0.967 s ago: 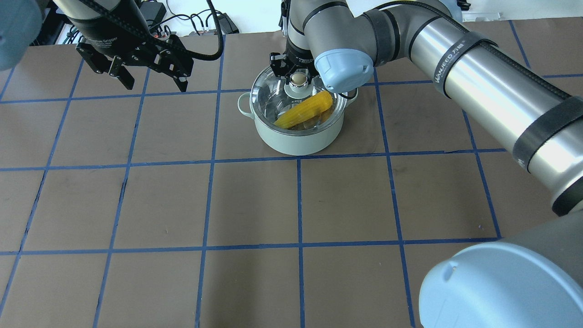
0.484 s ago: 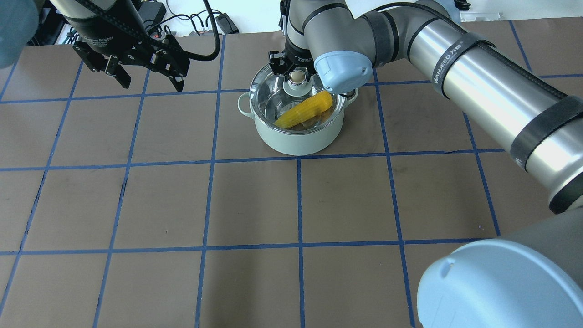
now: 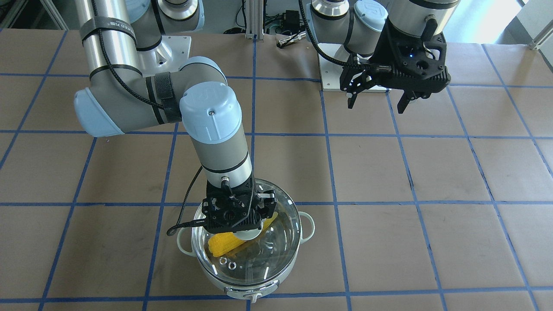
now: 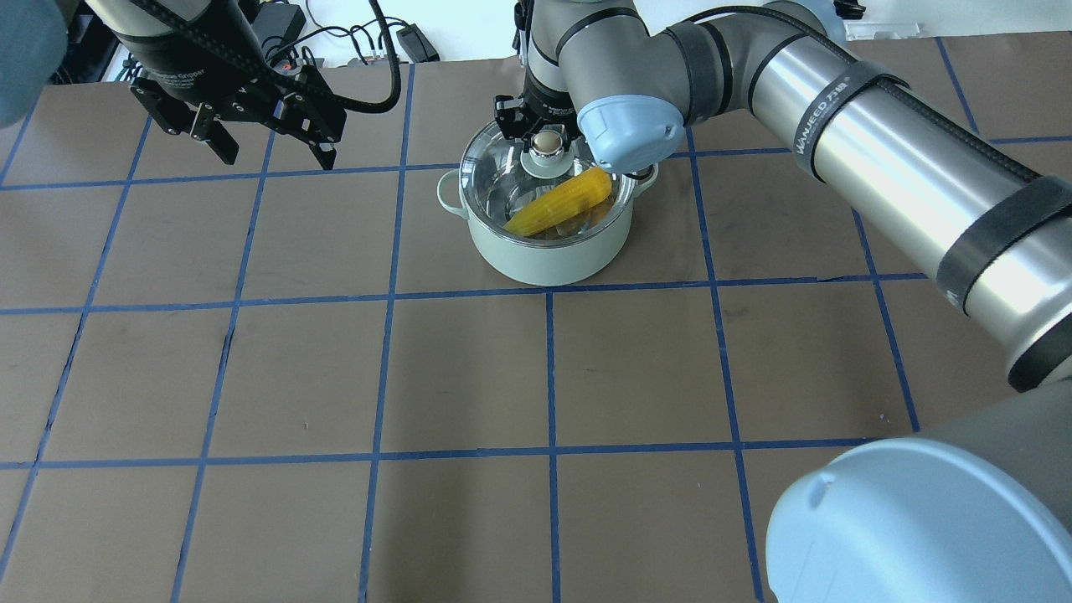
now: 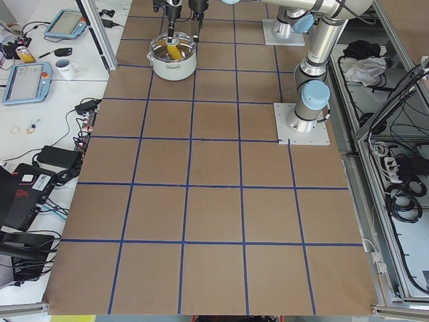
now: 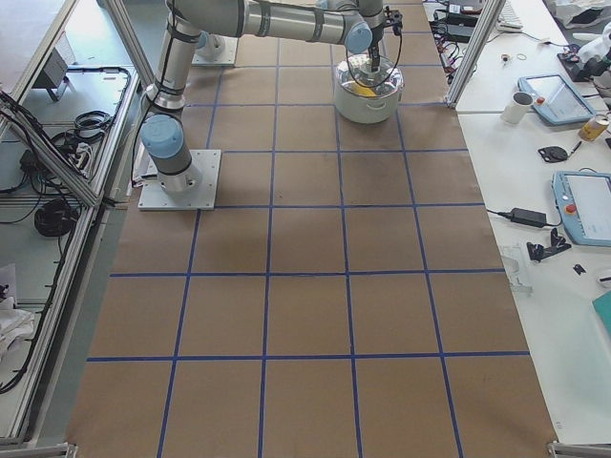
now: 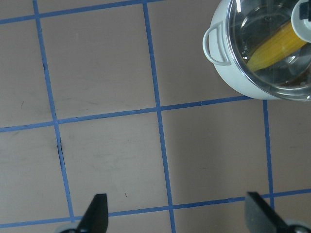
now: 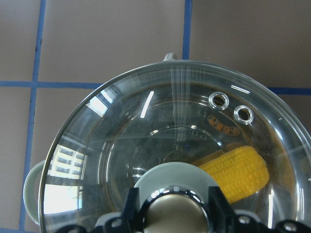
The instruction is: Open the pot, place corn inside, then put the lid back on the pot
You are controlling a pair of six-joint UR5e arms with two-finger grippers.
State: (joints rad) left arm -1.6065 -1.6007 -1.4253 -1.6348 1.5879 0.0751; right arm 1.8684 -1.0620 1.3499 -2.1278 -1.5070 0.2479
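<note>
The pale grey-green pot (image 4: 544, 260) stands at the far middle of the table. The yellow corn (image 4: 559, 203) lies slanted inside it, also in the right wrist view (image 8: 238, 172). The clear glass lid (image 4: 494, 172) covers the pot, its two vent rings on the operators' side (image 3: 227, 262). My right gripper (image 8: 175, 208) is shut on the lid's beige knob (image 4: 546, 144), a finger on each side. My left gripper (image 4: 276, 157) is open and empty, high above the table to the pot's left. Its wrist view shows the pot (image 7: 233, 82) at the top right.
Brown table cover with a blue tape grid (image 4: 548, 377). Cables and power bricks lie beyond the far edge (image 4: 402, 38). The right arm's long forearm (image 4: 904, 167) reaches over the right half of the table. Tablets and a mug sit on a side bench (image 6: 563, 95).
My left gripper has hardly moved, still open. My right gripper stays on the lid knob; pot, lid and corn have hardly moved.
</note>
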